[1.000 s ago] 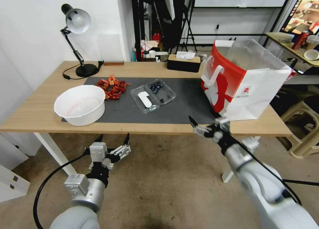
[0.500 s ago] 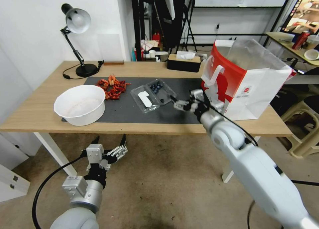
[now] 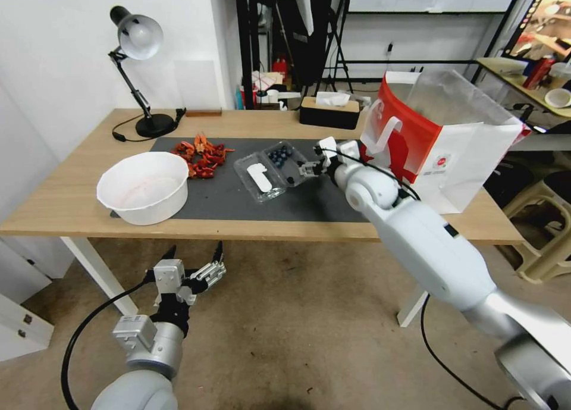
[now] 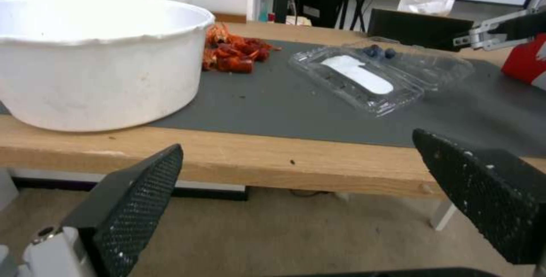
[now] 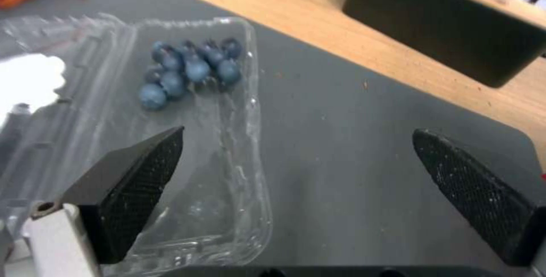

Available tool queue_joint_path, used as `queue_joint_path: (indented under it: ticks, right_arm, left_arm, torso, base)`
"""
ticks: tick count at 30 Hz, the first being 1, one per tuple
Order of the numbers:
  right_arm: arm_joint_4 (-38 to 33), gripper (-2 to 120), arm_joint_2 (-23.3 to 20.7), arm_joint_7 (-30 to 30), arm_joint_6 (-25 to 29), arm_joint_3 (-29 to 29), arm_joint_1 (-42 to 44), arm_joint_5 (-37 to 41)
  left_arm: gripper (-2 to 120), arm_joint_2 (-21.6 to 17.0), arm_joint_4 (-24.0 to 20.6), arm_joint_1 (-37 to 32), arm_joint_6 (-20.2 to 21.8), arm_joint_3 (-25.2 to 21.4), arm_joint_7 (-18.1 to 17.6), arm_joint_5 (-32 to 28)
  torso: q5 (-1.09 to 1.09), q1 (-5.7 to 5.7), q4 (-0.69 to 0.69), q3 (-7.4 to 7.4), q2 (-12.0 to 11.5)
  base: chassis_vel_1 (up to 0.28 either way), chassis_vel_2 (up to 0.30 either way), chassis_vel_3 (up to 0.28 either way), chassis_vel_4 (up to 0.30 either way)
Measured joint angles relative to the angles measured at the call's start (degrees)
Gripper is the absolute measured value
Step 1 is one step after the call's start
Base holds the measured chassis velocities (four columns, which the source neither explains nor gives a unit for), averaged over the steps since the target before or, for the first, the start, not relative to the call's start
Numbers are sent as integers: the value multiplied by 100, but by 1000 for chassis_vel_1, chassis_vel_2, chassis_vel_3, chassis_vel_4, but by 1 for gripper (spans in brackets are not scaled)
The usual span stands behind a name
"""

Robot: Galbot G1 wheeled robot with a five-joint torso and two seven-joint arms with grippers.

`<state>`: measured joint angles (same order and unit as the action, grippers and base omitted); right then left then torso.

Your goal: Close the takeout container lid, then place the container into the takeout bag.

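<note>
right gripper [image 3: 307, 167] jaws apart, seemingly just above tray edge | takeout container [image 3: 274, 170] open flat on desk [image 3: 71, 202] mat | takeout bag [image 3: 437, 139] at container's 3 o'clock | left gripper [image 3: 193, 260] spread, below desk edge

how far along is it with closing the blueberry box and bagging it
Nothing is finished yet. The container lies open on the dark mat, its lid folded flat beside the berry tray. In hand: the right gripper hovers at the tray's outer edge, jaws open, holding nothing. The left gripper waits open below the table edge. Left: closing the lid, then moving the container into the bag.
</note>
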<state>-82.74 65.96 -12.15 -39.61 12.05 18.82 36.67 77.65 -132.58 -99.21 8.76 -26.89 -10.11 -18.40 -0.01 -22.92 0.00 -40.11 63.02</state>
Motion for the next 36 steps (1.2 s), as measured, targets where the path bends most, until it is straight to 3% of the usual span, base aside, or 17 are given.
queue_joint_path:
  ticks: [12,36]
  right_arm:
    - [833,100,221,482,-69,178,-429,303]
    - [1197,100,261,726,-231,242,-547,361]
  left_arm:
    - [100,-21,43,7,-46,9,-3,-14]
    - [100,-3,29,-21,-144,2,-22,36]
  torso:
    - [1,1,0,0,0]
    - [1,1,0,1,0]
  base:
    - [0,0,0,0]
    - [0,0,0,0]
